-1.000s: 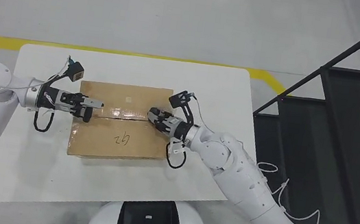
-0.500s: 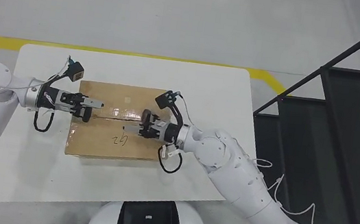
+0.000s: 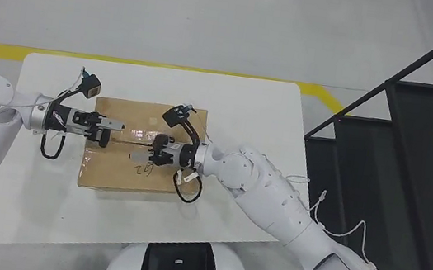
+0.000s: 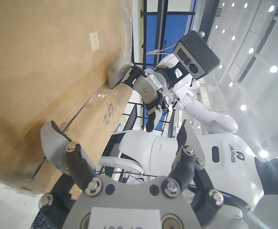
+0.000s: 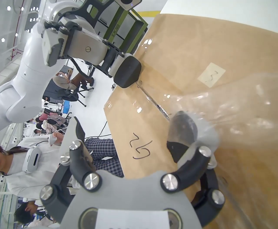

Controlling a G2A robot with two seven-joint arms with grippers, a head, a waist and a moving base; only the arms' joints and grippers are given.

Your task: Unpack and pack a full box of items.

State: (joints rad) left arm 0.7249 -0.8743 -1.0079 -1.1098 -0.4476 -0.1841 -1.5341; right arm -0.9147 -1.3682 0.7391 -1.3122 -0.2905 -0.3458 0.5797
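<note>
Looking down, we see the white table (image 3: 254, 107) under both pincers. The cardboard box (image 3: 123, 174) lies beneath them, flaps closed. Our left pincer (image 3: 111, 127) gapes wide at one end of the taped seam (image 5: 152, 100), one pad on the cardboard. Our right pincer (image 3: 152, 149) gapes too, mid-seam, with a loose clear tape strip (image 5: 228, 104) draped over one finger.
</note>
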